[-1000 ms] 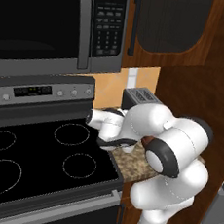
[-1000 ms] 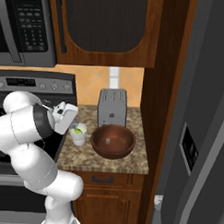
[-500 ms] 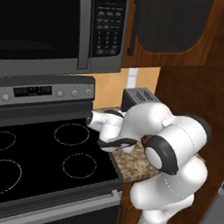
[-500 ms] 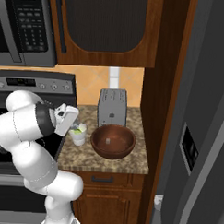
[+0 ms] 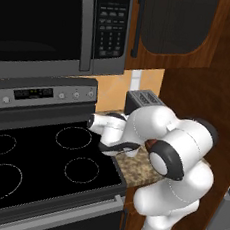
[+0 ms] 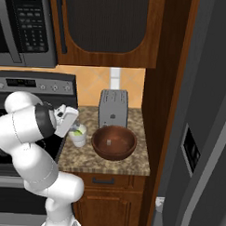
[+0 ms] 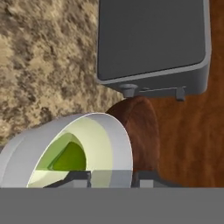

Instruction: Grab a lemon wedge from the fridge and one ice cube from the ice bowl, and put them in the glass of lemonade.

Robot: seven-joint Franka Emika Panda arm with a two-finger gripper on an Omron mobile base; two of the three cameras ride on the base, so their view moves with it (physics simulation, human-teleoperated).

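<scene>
No writing is legible on the microwave (image 6: 25, 27). The hand (image 6: 68, 121), its finger spread hidden, hangs just above the glass of lemonade (image 6: 78, 134) near the worktop's (image 6: 108, 163) left edge; the ice bowl (image 6: 114, 143) sits beside it, before the toaster (image 6: 113, 108).

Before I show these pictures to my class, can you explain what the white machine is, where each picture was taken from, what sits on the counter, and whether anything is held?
The white machine is a robot arm in a simulated kitchen. Two pictures come from cameras on its base, behind it to the left and right. The third looks along its hand.

On the speckled counter stand a grey toaster, a brown ice bowl and a pale glass of lemonade. A stove lies to the left, and a fridge stands to the right.

The gripper hangs just over the glass. Its two finger tips stand slightly apart, and a clear ice cube shows between them.
</scene>
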